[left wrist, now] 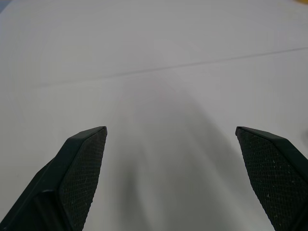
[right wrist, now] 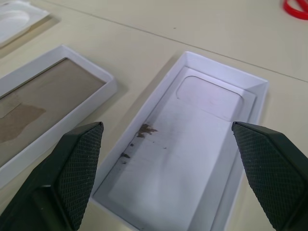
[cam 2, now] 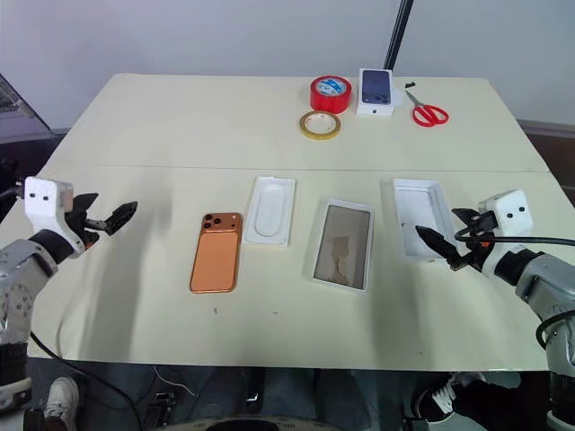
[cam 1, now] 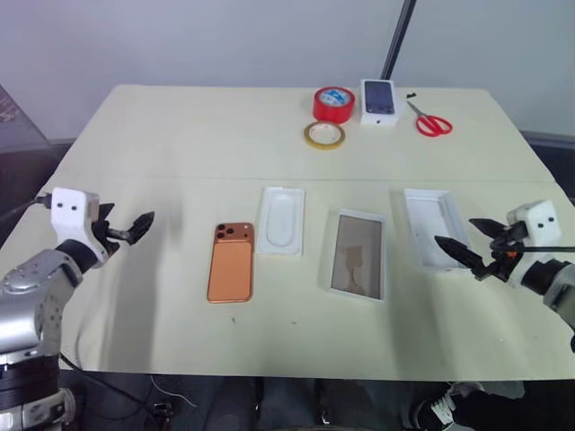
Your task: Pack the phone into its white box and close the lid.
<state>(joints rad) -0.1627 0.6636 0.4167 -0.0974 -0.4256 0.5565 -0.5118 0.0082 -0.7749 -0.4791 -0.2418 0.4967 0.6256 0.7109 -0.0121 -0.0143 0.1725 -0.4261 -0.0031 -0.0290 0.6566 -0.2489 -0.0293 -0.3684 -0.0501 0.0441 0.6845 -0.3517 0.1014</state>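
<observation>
Phone (cam 1: 231,262) lies camera-side up on counter (cam 1: 180,135), left of white insert tray (cam 1: 281,221). White box (right wrist: 192,144) lies open at right; right wrist view shows brown stains inside it, eye views do not. Lid (cam 2: 344,244) lies between tray and box. Left claw (cam 1: 135,226) wide apart, holds nothing. Right claw (cam 2: 440,247) wide apart, holds nothing, over box's near end. No readable writing.

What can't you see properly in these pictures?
- The phone's screen: it lies back up in the head views, so its own body hides the front.
- The picture on the small box at the table's far edge: too small to read.
- The pole behind the table: cut off by the top edge.
- The red scissors: cut off by the right wrist view's edge.
</observation>
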